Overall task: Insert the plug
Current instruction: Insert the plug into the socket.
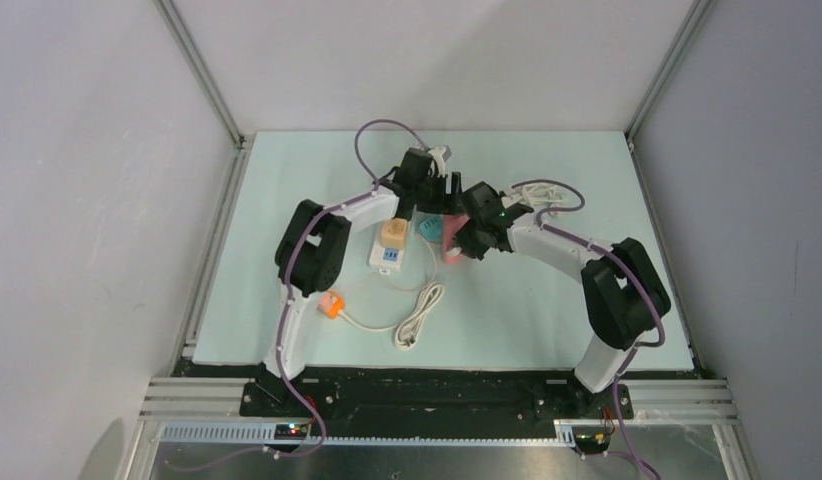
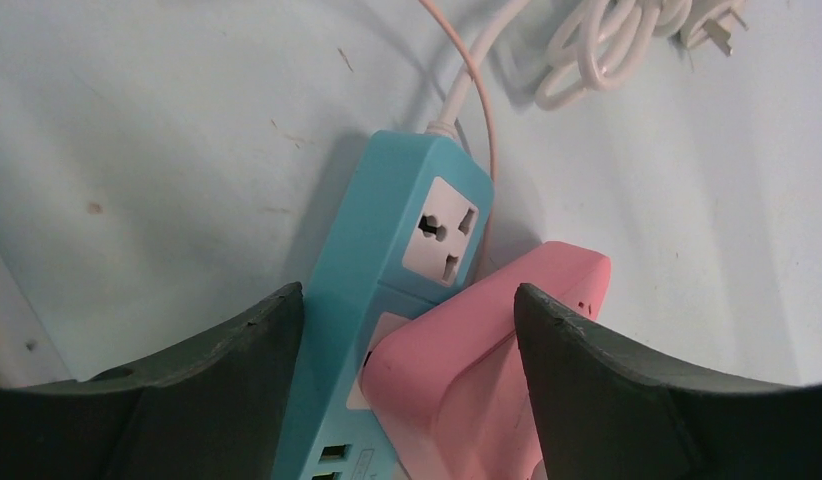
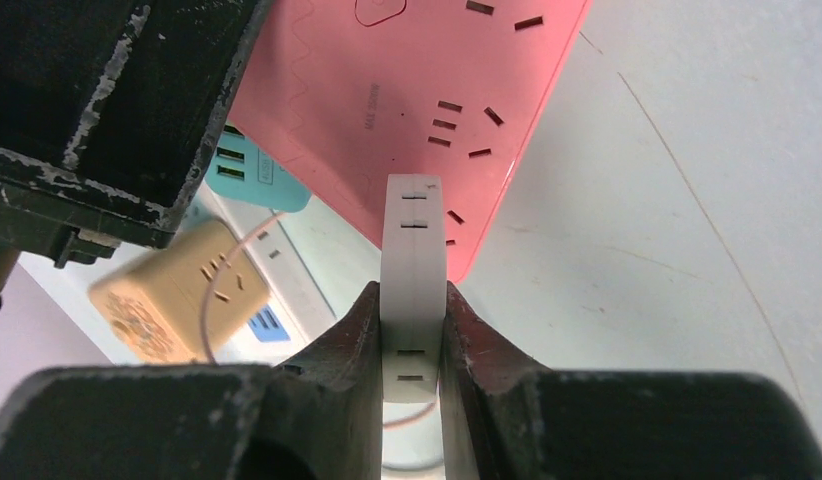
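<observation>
One flat white plug (image 3: 414,290) | right jaws clenched on it | left jaws released

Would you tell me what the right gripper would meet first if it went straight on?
Probably the pink strip: the white plug in the right gripper points at its slotted face and would touch first; depth is unclear.

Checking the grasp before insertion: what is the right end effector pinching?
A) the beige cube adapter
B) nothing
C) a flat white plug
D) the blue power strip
C: in the right wrist view the right end effector is shut on a flat white plug, with the pink power strip just beyond it.
</observation>
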Robot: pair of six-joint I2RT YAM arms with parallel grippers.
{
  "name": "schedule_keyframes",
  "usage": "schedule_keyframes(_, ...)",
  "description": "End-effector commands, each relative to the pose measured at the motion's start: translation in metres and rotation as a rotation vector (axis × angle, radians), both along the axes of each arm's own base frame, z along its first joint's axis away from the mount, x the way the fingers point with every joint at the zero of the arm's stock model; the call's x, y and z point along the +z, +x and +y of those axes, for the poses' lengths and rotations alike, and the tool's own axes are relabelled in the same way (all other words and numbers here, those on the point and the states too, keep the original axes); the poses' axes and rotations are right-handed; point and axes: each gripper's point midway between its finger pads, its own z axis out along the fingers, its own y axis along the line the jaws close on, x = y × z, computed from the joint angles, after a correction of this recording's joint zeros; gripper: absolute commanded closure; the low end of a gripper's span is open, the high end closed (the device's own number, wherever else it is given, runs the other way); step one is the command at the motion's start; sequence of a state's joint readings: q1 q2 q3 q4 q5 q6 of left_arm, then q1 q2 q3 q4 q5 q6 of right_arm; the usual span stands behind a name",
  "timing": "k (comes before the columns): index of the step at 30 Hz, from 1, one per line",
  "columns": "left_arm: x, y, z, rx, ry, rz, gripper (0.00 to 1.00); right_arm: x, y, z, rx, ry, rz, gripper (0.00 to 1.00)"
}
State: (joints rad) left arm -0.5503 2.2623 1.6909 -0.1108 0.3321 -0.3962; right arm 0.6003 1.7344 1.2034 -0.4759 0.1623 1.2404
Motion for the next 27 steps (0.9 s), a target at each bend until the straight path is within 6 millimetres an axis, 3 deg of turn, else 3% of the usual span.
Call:
schedule_keyframes(1, -0.013, -0.068, -0.010, -0.087, 0.106, 0.103, 0.21, 0.003, -0.025, -0.013, 0.089, -0.056, 0.032, 1.00)
schedule_keyframes(10, -0.004, -0.153, -0.043, -0.100, 0.076, 0.181, 0.30, 0.004, -0.083, -0.035, 0.208, -0.060, 0.089, 1.00)
schedule_keyframes(14, 0.005, -0.179, -0.054, -0.054, -0.010, 0.217, 0.31, 0.002, -0.105, -0.047, 0.172, -0.041, 0.091, 1.00)
schedule_keyframes(19, 0.011, -0.186, -0.059, -0.033, -0.055, 0.198, 0.32, -0.007, -0.122, -0.055, 0.024, -0.035, 0.125, 1.00)
schedule_keyframes(27, -0.018, -0.200, -0.051, -0.144, 0.042, 0.147, 0.37, -0.041, -0.140, -0.054, -0.078, -0.084, 0.184, 1.00)
